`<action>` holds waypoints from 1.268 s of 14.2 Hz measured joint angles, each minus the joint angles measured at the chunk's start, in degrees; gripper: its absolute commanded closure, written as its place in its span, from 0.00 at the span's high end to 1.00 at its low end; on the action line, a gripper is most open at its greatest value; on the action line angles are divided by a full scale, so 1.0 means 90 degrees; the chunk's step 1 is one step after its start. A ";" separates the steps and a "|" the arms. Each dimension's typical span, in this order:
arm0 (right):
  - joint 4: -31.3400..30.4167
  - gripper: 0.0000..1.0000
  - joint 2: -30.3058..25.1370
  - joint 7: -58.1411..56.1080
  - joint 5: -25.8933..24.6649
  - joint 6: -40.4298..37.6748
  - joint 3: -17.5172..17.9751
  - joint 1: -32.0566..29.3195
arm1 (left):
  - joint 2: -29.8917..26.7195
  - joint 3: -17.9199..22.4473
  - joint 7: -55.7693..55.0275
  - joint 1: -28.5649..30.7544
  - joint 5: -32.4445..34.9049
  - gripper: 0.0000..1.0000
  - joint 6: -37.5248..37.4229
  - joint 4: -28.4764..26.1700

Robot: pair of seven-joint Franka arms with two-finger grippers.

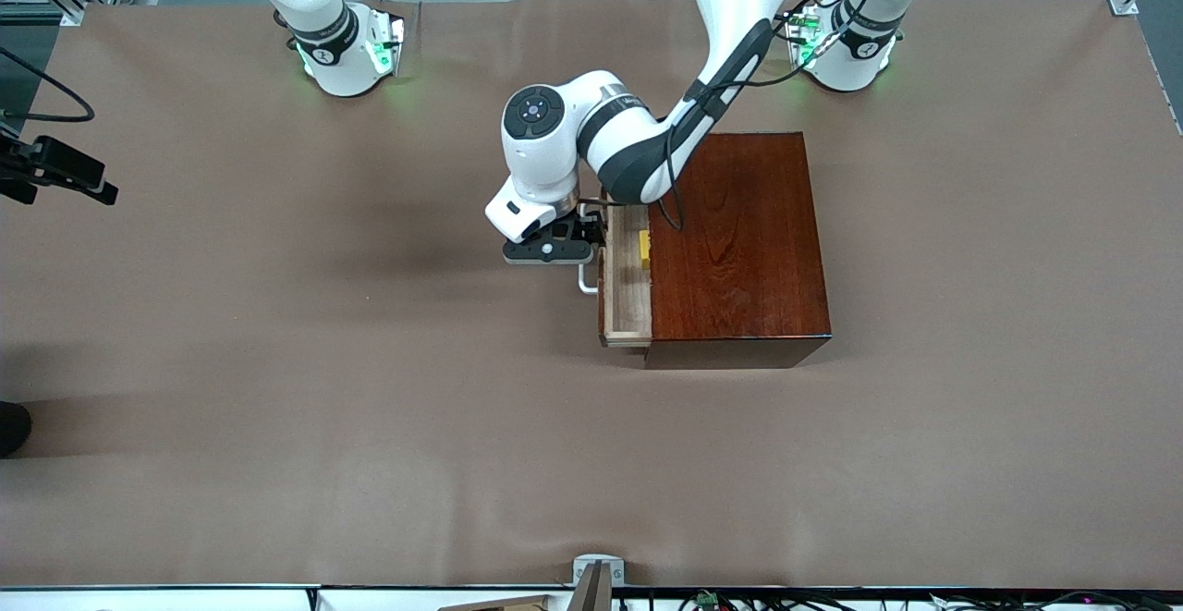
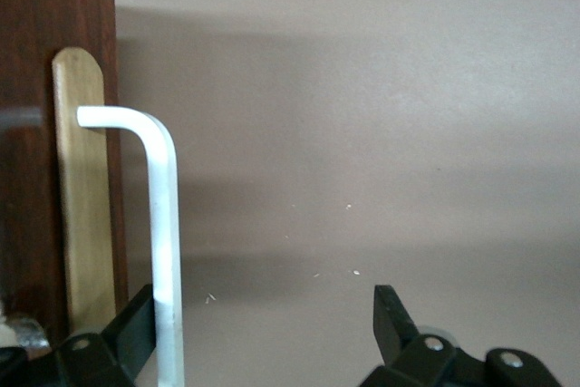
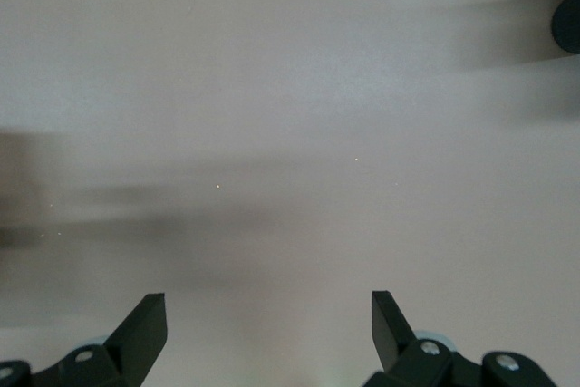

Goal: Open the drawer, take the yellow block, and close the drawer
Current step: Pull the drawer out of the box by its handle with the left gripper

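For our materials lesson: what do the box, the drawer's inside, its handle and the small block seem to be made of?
Box: looks like dark reddish-brown wood with visible grain and a glossy sheen, probably varnished.
Drawer: pale, matte, unfinished-looking wood inside.
Handle: smooth white bar, painted metal or plastic; cannot tell which.
Yellow block: plain bright yellow; painted wood or plastic, unclear.
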 measured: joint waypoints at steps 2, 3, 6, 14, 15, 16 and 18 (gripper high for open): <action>0.0000 1.00 0.0000 0.0000 0.0000 0.0000 -0.0001 0.0000 | 0.0012 0.0026 0.0000 -0.0040 -0.0038 1.00 0.0065 0.0001; 0.0000 1.00 0.0000 0.0000 0.0000 0.0000 -0.0001 0.0000 | 0.0012 0.0025 0.0003 -0.0045 -0.0061 1.00 0.0102 0.0001; 0.0000 1.00 0.0000 0.0000 0.0000 0.0000 -0.0001 0.0000 | 0.0012 0.0032 0.0014 -0.0077 -0.0063 1.00 0.0178 0.0001; -0.0001 1.00 0.0004 0.0000 0.0000 -0.0040 -0.0003 0.0000 | 0.0012 0.0073 0.0034 -0.0152 -0.0225 1.00 0.0446 0.0000; -0.0001 1.00 0.0006 0.0000 0.0000 -0.0038 -0.0003 0.0000 | 0.0011 0.0077 0.0030 -0.0171 -0.0225 1.00 0.0485 0.0000; -0.0001 1.00 0.0007 0.0000 0.0000 -0.0031 -0.0002 0.0000 | 0.0008 0.0088 0.0030 -0.0186 -0.0243 1.00 0.0512 -0.0001; -0.0001 1.00 0.0015 0.0000 0.0000 -0.0029 -0.0002 0.0000 | 0.0008 0.0112 0.0024 -0.0192 -0.0425 1.00 0.0659 -0.0007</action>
